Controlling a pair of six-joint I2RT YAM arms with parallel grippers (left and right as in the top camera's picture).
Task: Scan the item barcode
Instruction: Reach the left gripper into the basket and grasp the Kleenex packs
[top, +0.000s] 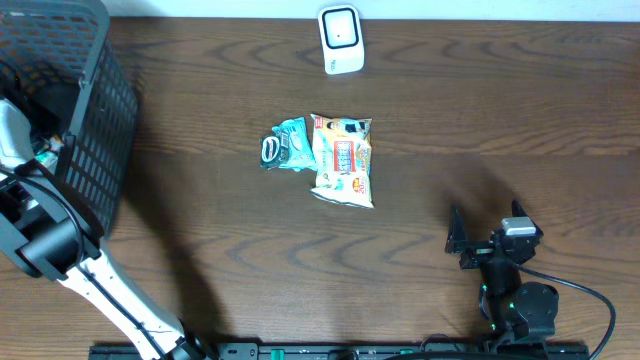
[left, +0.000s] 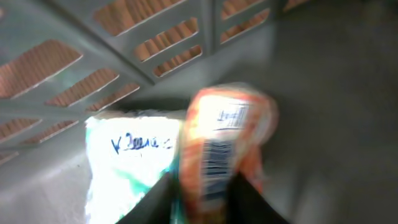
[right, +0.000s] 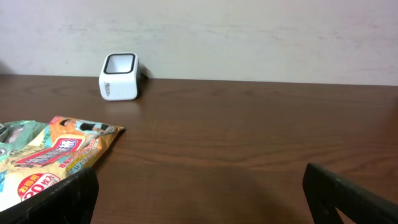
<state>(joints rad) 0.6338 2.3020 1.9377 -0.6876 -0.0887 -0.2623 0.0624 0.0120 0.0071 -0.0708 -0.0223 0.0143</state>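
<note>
Dark wood table (top: 450, 120) is seen, with a grey basket (top: 100, 110) at the left and a white scanner (top: 340, 40) at the far middle; inside the basket an orange packet (left: 221, 149) appears pinched at its lower end by the left gripper (left: 204, 190); the right gripper (right: 199, 177) is held wide open and empty, near right; the packet is judged light, soft and crinkly, best held by an edge clear of the barcode (left: 214, 165).

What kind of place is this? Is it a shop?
Probably a pretend shop checkout on a wooden table: a white barcode scanner, a grey basket holding an orange packet, and snack packets lying out.
</note>
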